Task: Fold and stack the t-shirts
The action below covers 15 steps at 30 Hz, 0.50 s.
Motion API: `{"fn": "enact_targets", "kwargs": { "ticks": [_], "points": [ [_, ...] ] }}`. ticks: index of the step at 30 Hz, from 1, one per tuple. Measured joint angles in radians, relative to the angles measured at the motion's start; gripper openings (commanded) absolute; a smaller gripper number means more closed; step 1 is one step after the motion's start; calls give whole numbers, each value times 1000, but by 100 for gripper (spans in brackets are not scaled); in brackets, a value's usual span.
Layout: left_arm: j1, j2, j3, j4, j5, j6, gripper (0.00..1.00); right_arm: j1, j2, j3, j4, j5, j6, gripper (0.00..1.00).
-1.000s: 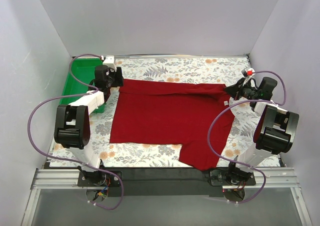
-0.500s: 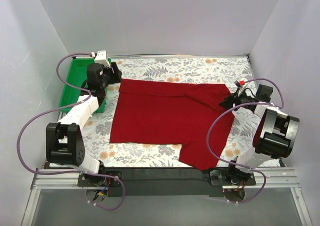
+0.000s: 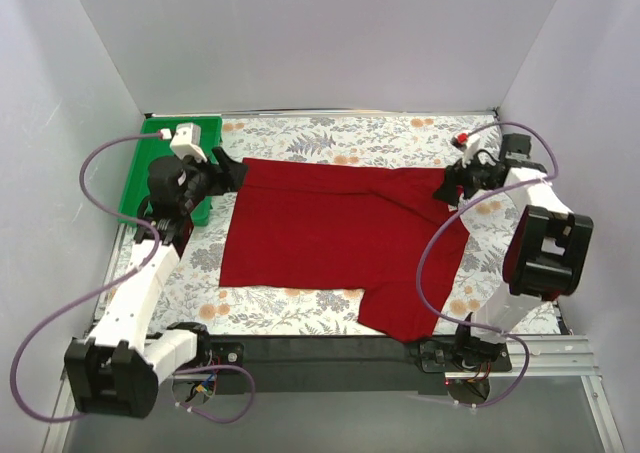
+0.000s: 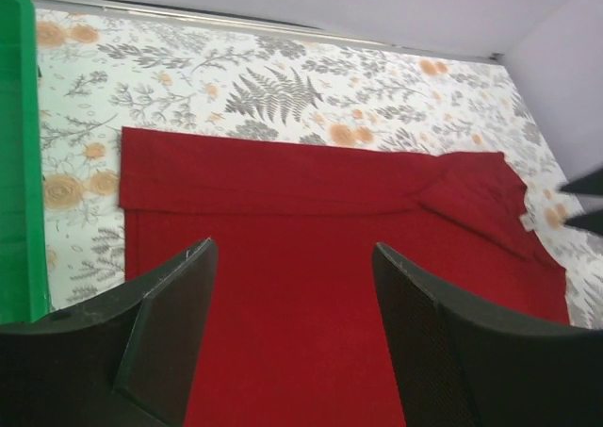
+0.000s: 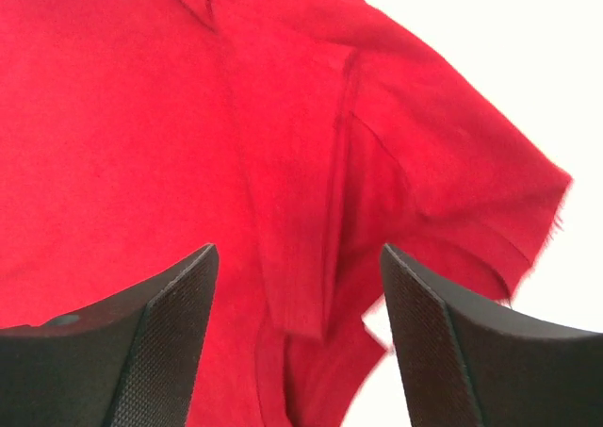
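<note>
The left claw (image 4: pixel 292 250) and right claw (image 5: pixel 298 253), both spread, should be closed together on far corners of the t-shirt (image 3: pixel 330 228).

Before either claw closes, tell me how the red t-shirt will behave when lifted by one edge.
Likely floppy: the t-shirt lies flat with soft creases and its sleeve is folded over itself, so a lifted edge would probably sag. Probably light for its size, being thin cloth. Pushed, it may bunch rather than slide on the table.
</note>
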Motion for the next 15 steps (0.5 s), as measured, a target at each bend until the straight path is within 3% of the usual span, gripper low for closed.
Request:
{"fn": "enact_targets", "kwargs": {
  "ticks": [5, 8, 15],
  "points": [
    [-6, -241, -167, -56, 45, 14, 66, 100, 230, 259, -89, 40, 80, 62],
    [-8, -316, -263, -50, 39, 18, 68, 128, 305, 331, -126, 72, 125, 62],
    [-8, -317, -313, -74, 32, 21, 68, 167, 430, 425, -180, 126, 192, 60]
  ]
}}
